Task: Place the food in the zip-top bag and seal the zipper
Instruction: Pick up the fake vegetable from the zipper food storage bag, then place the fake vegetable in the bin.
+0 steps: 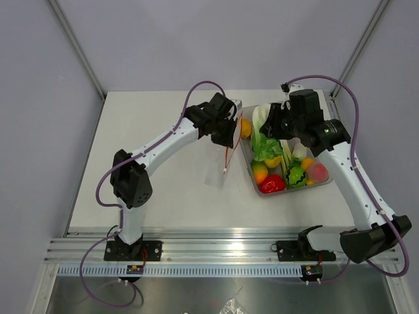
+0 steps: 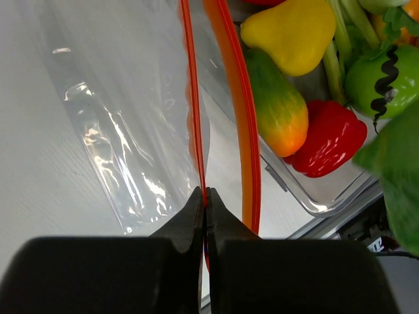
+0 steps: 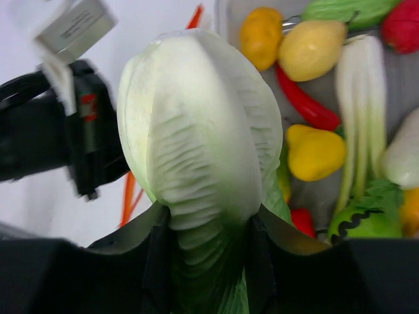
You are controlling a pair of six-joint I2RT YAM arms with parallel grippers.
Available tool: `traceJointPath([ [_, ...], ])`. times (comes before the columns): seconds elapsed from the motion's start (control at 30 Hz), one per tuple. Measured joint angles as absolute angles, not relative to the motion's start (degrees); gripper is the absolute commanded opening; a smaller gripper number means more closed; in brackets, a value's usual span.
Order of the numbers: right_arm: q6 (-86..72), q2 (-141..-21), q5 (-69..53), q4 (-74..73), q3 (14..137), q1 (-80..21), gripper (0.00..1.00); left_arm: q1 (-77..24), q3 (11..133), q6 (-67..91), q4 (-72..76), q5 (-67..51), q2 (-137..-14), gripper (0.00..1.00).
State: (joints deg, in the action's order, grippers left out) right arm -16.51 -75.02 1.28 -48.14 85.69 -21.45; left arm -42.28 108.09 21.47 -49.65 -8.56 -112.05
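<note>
The pale worktop (image 1: 163,190) carries a grey translucent tub (image 1: 247,169), and everything else is placed from that tub.

Just off the tub's left long wall hangs the zip-top bag (image 2: 131,131), a sheet of clear crinkled film that spreads away from the tub over the worktop. Whether its lower end rests on the worktop cannot be told.

Above the tub's far-left corner, on the side toward the bag, is the largest piece of food, a white-green cabbage (image 3: 196,131). The right hand (image 3: 206,242) holds it, its fingers spread only as wide as the cabbage's narrower end and pressed against both sides of it.

The smaller food lies inside the tub. A green gourd with a black zigzag (image 2: 386,72) sits by the tub's near wall. A red pepper (image 2: 327,137) lies at the tub's near-left corner. Beside the pepper, a green-and-orange mango (image 2: 278,108) lies along the tub's left wall. A yellow pear (image 2: 291,33) lies beyond the mango, farther along that wall.

The zipper (image 2: 243,144) runs alongside the tub's left wall, and its two red-orange strips are parted, so the bag's mouth gapes. The strip nearer the tub bows outward. The other is pinched in the left hand (image 2: 205,208), whose fingers are closed flat together on it.
</note>
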Motion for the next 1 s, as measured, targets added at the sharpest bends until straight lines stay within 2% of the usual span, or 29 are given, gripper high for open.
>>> traceJointPath([
  [0.2,-20.16,-71.70,-13.06,-46.37,84.31,-21.45,0.26,-42.24,103.04,21.91,-44.18,-8.32,-110.80,0.00],
  [0.4,-22.37,-69.82,-12.16,-46.68,83.66,-20.36,0.31,-42.24,101.19,22.00,-43.13,-7.92,-109.97,0.00],
  [0.5,-23.79,-70.08,-12.73,-45.47,80.60,-15.35,0.30,-42.24,101.19,22.00,-43.11,-7.09,-109.82,0.00],
  [0.6,-27.05,-71.57,-16.23,-41.30,72.47,-8.25,0.28,-42.22,100.95,22.00,-42.92,-6.61,-109.54,0.00],
  [0.7,-31.62,-75.42,-19.84,-36.38,64.45,-3.05,0.31,-42.17,100.57,22.02,-42.68,-6.55,-109.32,0.00],
  [0.77,-34.13,-78.54,-21.10,-35.07,62.50,-2.09,0.45,-42.17,100.51,22.02,-42.57,-6.55,-109.25,0.00],
  [0.8,-35.03,-79.88,-21.89,-34.52,62.52,-2.07,0.64,-42.17,100.44,22.00,-42.54,-6.50,-109.21,0.00],
  [0.83,-36.05,-81.21,-22.87,-33.78,62.85,-2.09,0.76,-42.17,100.44,21.98,-42.54,-6.42,-109.19,0.00],
  [0.87,-36.64,-82.30,-23.57,-33.78,63.64,-2.07,0.93,-42.17,100.44,21.96,-42.52,-6.35,-109.19,0.00],
  [1.0,-36.84,-88.05,-23.77,-34.46,70.28,-2.07,0.99,-42.17,100.44,21.85,-42.57,-6.15,-109.12,0.00],
])
